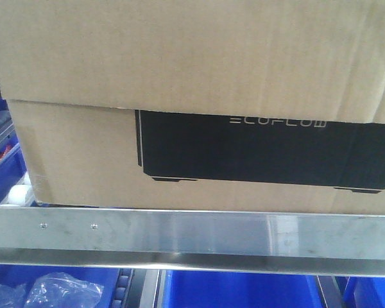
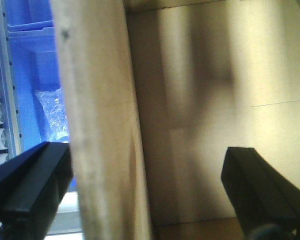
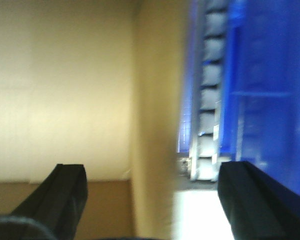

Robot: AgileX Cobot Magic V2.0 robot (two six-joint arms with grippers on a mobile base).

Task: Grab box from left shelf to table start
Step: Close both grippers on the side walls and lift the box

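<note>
Corners of the large brown cardboard box lie between the wide-spread jaws of the black left gripper and right gripper.

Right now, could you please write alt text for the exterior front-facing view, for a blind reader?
A large brown cardboard box with a black panel reading ECOFLOW fills the view, behind the silvery metal rail of the shelf. Blue bins show below and at left, one holding a clear plastic bag.

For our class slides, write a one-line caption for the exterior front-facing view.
Brown cardboard box with black ECOFLOW panel above a silvery brushed-metal shelf rail, blue plastic bins below.
</note>
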